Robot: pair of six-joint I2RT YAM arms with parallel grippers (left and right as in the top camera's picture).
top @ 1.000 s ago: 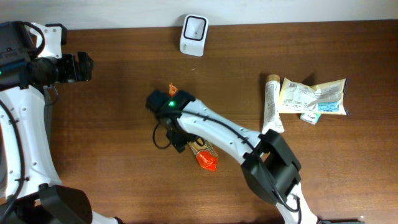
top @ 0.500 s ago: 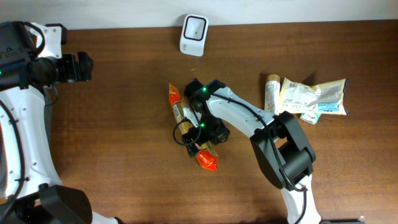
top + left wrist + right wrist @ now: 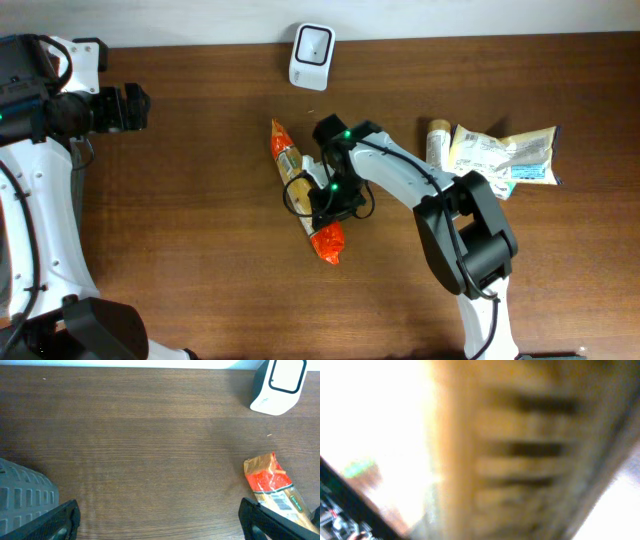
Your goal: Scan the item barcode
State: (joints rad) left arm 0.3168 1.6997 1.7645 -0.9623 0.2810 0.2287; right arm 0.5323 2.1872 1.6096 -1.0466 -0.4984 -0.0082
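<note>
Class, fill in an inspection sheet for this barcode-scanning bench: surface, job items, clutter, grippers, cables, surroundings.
Surface: brown wood-grain table.
Job's things: white scanner at the far edge; orange snack packet lying mid-table.
Clutter: tube and pale wrappers on the right.
Grippers: left gripper open, holding nothing; right gripper down on the snack packet, grip unclear.
Cables: black cable looped at the right wrist.
Surroundings: white wall behind the table.

Scanner [image 3: 311, 55] at worktop [image 3: 200, 250] far edge | snack packet [image 3: 297, 180] mid-worktop, nearer than scanner | tube [image 3: 437, 165] and pouches [image 3: 503, 155] side by side, right of packet
</note>
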